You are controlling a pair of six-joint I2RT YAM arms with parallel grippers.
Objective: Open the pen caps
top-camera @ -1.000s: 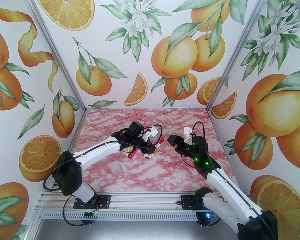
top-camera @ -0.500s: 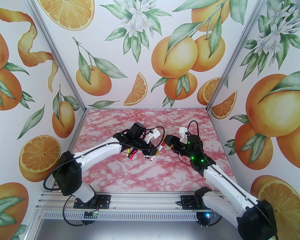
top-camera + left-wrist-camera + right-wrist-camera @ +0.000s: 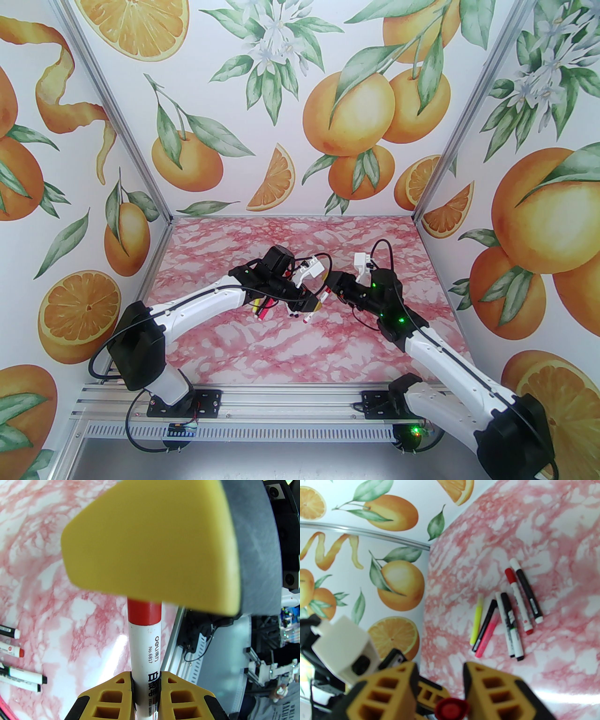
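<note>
My left gripper (image 3: 146,678) is shut on the white barrel of a marker (image 3: 145,644) and holds it above the table, its red pen cap (image 3: 144,613) pointing at the right arm. From above, the left gripper (image 3: 311,304) and the right gripper (image 3: 331,284) meet at that cap (image 3: 325,293). In the right wrist view, the cap's end (image 3: 451,708) sits between the right gripper's (image 3: 440,669) jaws. It touches the right finger (image 3: 487,691), with a gap on the left side. A yellow finger (image 3: 152,545) of the right gripper hides the cap's tip in the left wrist view.
Several capped markers (image 3: 506,618) lie together on the pink marble table (image 3: 290,356), with a yellow and a pink one (image 3: 260,310) under the left forearm. More markers (image 3: 16,662) show at the left wrist view's edge. Walls stand on three sides.
The right gripper has moved left toward the left gripper, and its jaws have narrowed around the red cap. The left gripper keeps its hold on the marker, shifted slightly.
</note>
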